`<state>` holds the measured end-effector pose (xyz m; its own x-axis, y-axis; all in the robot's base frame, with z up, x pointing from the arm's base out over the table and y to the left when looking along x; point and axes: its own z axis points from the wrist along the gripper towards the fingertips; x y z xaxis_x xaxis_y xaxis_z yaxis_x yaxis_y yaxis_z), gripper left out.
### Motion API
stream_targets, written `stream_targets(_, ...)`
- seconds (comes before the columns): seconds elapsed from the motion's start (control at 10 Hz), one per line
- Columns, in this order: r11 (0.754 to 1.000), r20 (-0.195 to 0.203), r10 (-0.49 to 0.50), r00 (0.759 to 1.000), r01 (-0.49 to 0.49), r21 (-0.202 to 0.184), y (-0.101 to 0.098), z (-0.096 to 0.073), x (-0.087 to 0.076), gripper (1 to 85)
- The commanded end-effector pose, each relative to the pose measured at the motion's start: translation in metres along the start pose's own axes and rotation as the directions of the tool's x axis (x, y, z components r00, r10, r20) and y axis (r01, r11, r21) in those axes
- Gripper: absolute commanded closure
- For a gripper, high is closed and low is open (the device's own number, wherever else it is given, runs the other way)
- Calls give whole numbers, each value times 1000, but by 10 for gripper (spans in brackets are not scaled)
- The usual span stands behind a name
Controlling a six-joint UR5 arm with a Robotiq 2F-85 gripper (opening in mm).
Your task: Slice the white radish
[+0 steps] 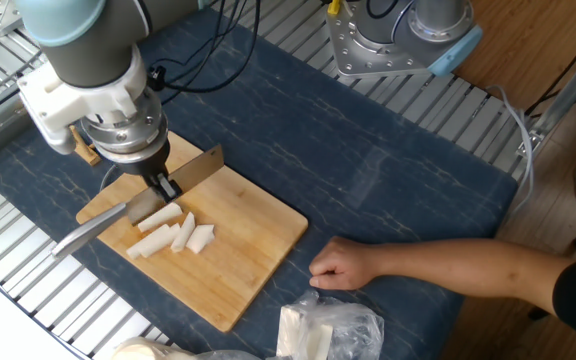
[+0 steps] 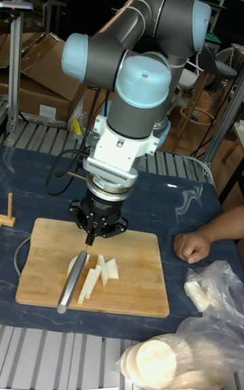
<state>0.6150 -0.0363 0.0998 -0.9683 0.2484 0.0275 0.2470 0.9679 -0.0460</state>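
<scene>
Several white radish sticks lie cut; both views show bagged pieces.

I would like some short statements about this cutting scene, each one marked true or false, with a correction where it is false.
1. The claw holds a knife over the wooden cutting board. True.
2. The white radish is one whole disc. False: it lies on the board as several white sticks and wedges.
3. A person's hand rests on the blue mat, off the board. True.
4. The radish pieces lie on the metal grating. False: they lie on the cutting board.
5. A plastic bag with more white slices lies near the person's hand. True.
</scene>
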Motion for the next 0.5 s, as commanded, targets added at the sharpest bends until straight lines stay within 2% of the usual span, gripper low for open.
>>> stream_targets(0.0,999,-2,36,999,-36,-14,-5,4,-1,847)
stream_targets(0.4,998,-5,53,999,-53,-21,-3,12,-3,847)
